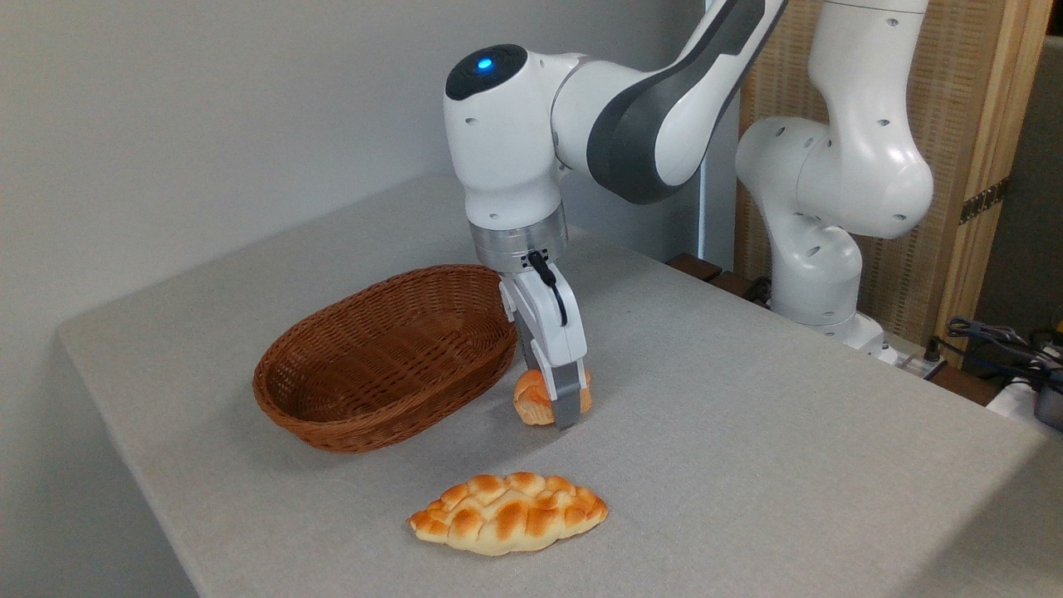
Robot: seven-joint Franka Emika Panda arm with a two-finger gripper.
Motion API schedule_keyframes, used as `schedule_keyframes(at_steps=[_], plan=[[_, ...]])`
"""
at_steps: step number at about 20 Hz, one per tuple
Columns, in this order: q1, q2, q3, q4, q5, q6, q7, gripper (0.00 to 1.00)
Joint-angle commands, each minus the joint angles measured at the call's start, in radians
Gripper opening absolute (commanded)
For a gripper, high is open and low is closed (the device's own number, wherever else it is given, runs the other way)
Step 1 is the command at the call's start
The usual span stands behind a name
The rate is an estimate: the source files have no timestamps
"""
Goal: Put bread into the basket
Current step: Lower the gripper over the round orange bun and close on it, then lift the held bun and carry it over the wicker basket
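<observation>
The pincer [555, 407] points straight down at the worktop [747, 432], its grey fingers [567, 397] wide open around the small round orange-golden knotted bun [531, 401]. One finger covers the bun's near side and the other is hidden behind it. The bun sits low at the cloth-grey worktop surface; whether it still touches the surface cannot be told.

Just left of the pincer stands the oval reddish-brown woven wicker basket [365, 419], shallow with flared sides. Its near end almost meets the bun, and its woven floor is bare, with nothing inside it.

In front of the pincer, nearer the camera and apart from the bun, lies a longer braided golden loaf with pointed ends [508, 512], flat on the worktop.

No brand, label or readable writing shows on any of these things.
</observation>
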Motion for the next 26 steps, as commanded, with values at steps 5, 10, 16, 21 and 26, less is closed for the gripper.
schedule_keyframes(at_steps=[5, 10, 16, 21, 26], plan=[[0.003, -0.004, 0.012, -0.001, -0.004, 0.002, 0.038, 0.42], [0.002, 0.000, 0.029, 0.183, -0.005, -0.200, 0.033, 0.42], [0.002, 0.054, 0.030, 0.453, -0.117, -0.367, 0.001, 0.43], [-0.004, 0.169, -0.031, 0.490, -0.243, -0.230, -0.118, 0.47], [-0.006, 0.272, -0.135, 0.484, -0.252, -0.051, -0.234, 0.68]])
